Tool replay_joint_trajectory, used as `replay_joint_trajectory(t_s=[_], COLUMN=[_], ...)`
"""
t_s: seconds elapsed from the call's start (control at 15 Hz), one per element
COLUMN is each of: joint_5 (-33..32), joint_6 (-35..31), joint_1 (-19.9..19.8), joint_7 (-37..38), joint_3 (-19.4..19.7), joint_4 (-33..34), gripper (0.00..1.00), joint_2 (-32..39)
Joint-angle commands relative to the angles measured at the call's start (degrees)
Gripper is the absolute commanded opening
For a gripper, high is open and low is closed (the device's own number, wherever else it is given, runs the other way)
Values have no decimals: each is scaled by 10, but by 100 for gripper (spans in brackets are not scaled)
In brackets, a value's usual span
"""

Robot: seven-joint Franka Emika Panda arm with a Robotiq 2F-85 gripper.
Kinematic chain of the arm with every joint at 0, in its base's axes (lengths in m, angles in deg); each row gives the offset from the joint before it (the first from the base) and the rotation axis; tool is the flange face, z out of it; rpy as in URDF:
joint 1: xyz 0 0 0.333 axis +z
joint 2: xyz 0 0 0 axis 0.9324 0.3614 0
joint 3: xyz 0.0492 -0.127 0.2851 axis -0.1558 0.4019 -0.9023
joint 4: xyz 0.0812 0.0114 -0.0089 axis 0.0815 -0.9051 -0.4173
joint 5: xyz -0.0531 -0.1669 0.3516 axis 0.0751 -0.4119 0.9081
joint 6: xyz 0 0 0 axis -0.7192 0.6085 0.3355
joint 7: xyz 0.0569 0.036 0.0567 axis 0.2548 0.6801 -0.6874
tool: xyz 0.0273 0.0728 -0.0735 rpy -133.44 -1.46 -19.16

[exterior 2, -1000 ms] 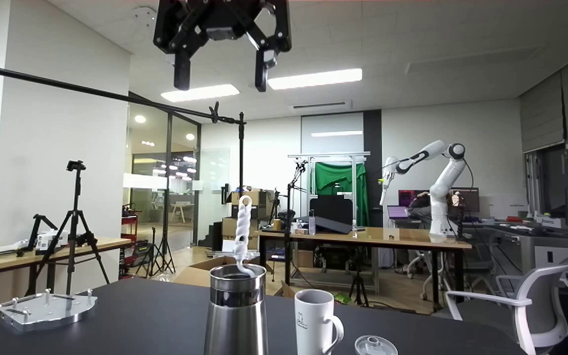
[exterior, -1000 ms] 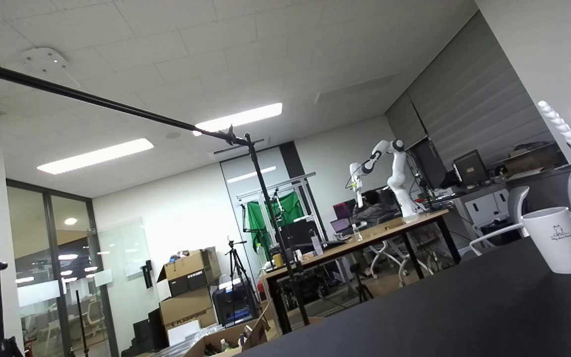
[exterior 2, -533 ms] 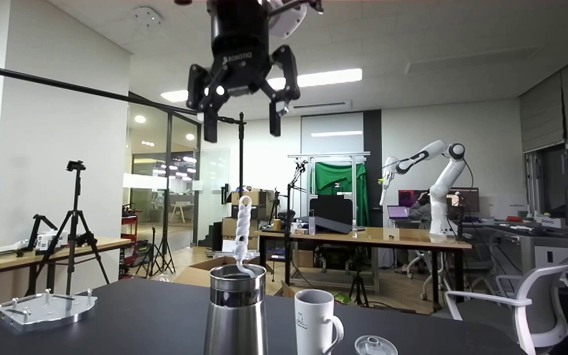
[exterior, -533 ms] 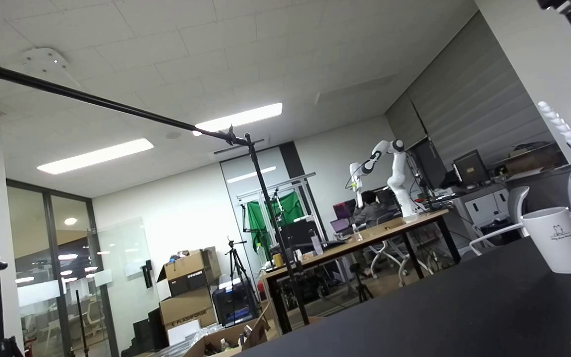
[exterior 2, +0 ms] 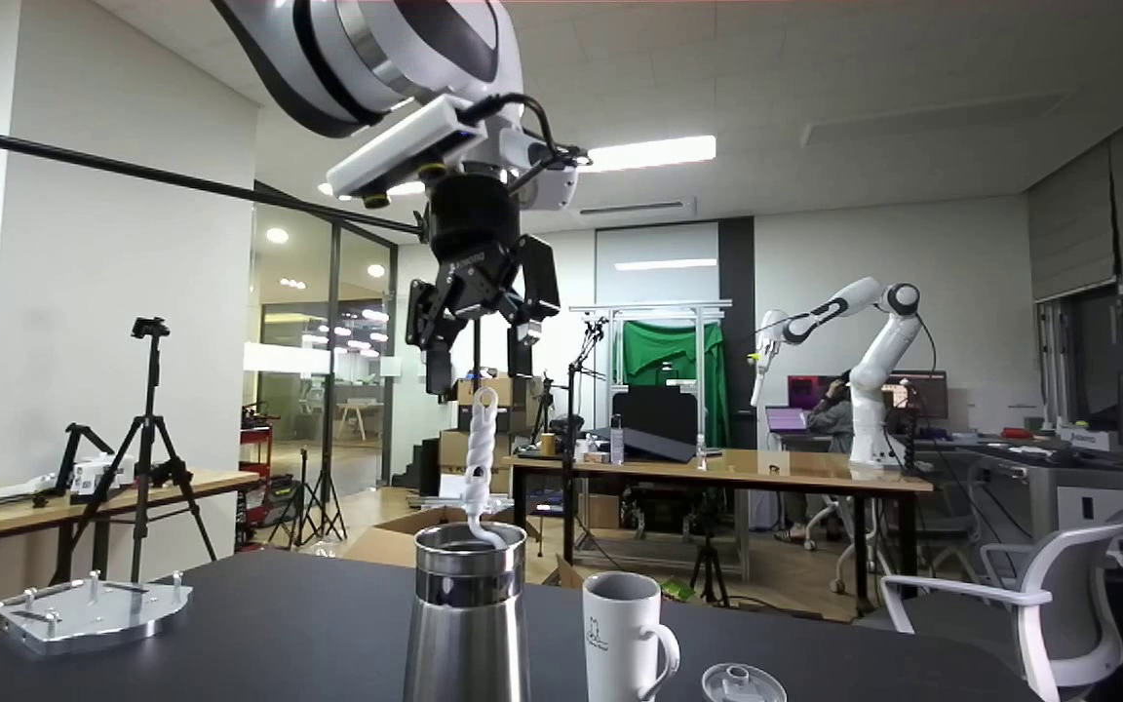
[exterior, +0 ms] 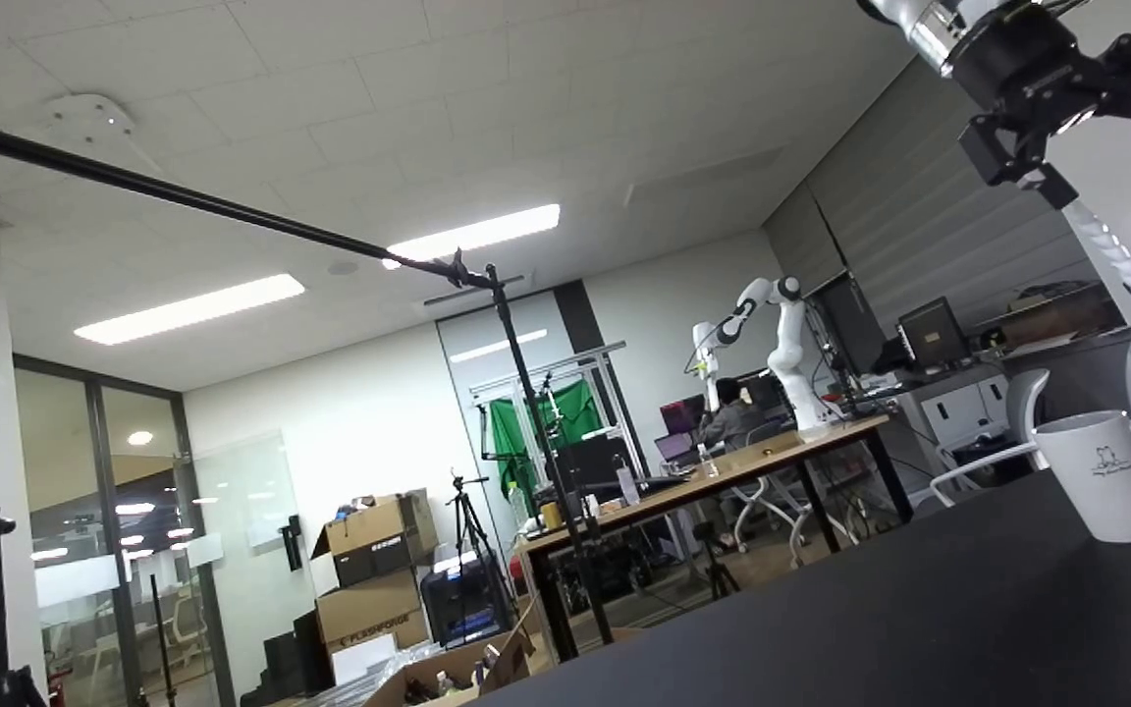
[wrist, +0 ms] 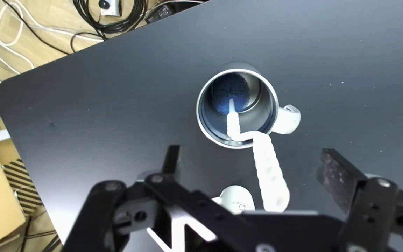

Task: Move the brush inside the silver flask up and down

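Observation:
The silver flask [exterior 2: 469, 643] stands upright on the dark table; its inner wall [wrist: 257, 117] shows in the wrist view. The brush's white twisted handle [exterior 2: 481, 458] sticks up out of the flask and leans over the rim; it also shows in the wrist view [wrist: 271, 175] and in an exterior view [exterior: 1113, 250]. The dark blue brush head [wrist: 231, 91] is down inside the flask. My gripper [exterior 2: 480, 373] is open and empty just above the handle's top. In the wrist view the handle lies between the spread fingers [wrist: 339, 178], apart from both.
A white cup [exterior 2: 620, 634] with a handle stands beside the flask, and a lid [exterior 2: 742, 682] lies next to it. A silver plate with metal posts [exterior 2: 89, 609] sits on the table's far left. A white chair [exterior 2: 1059, 595] is at the right.
My gripper has come down from the top of the view to just above the brush handle and stayed open. It has entered the tilted exterior view. The flask, brush and cup have not moved.

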Motion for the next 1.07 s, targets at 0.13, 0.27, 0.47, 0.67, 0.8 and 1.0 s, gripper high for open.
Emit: replay_joint_trajectory(t_s=[0.13, 0.27, 0.47, 0.67, 0.8, 1.0], joint_5=[27, 42, 63, 83, 89, 81], joint_6=[54, 56, 46, 38, 28, 21], joint_1=[-8, -10, -15, -20, -22, -23], joint_7=[133, 160, 191, 207, 215, 223], joint_3=[-3, 1, 5, 10, 13, 13], joint_4=[74, 76, 70, 64, 60, 55], gripper=[100, 100, 100, 100, 100, 74], joint_2=[70, 75, 81, 84, 85, 88])
